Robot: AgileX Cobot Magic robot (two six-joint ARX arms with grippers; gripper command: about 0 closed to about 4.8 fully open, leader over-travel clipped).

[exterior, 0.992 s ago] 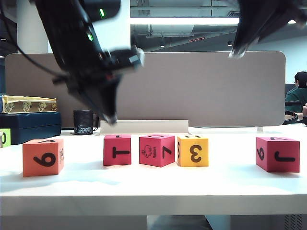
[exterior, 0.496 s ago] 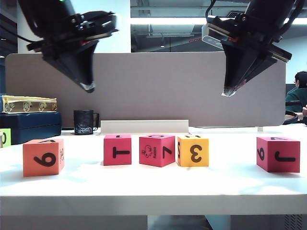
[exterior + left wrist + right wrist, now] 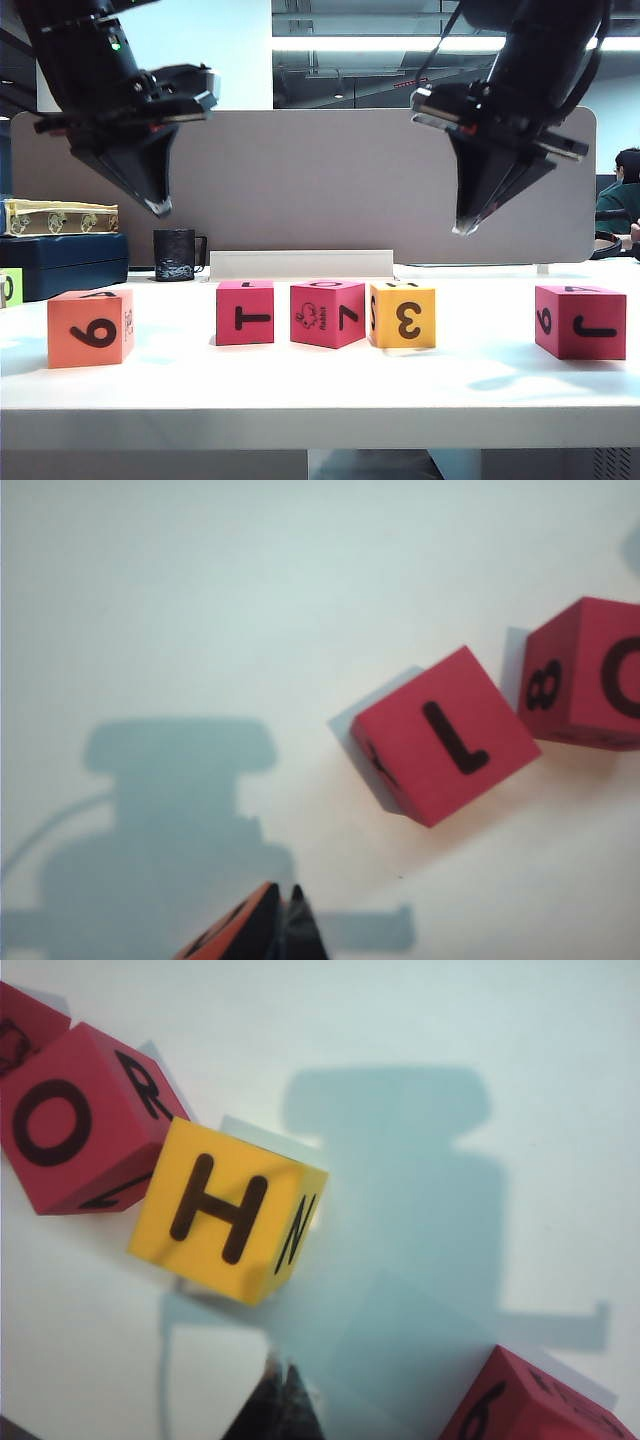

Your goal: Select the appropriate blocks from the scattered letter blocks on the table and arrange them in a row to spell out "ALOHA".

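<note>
both tools up in the air, clenched empty, nothing grabbed yet

Ext view: left tool (image 3: 158, 207) & right tool (image 3: 462, 228) hang well above the smooth white bench (image 3: 320, 405). Three matte cubes already side by side mid-bench, crimson-pink T-front block (image 3: 245, 313), crimson-pink rabbit block (image 3: 327, 314), yellow block (image 3: 402, 315); orange block (image 3: 90, 328) & far-right crimson-pink block (image 3: 579, 321) well apart, prob bc the A ends aren't placed. Black mug (image 3: 174, 255) behind, not blocking. Left wrist: L on top (image 3: 445, 736). Right wrist: H up (image 3: 226, 1210), O beside (image 3: 75, 1133).

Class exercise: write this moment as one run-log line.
left gripper: shut, empty, raised over orange block | right gripper: shut, empty, raised | six letter blocks on table, none held
</note>
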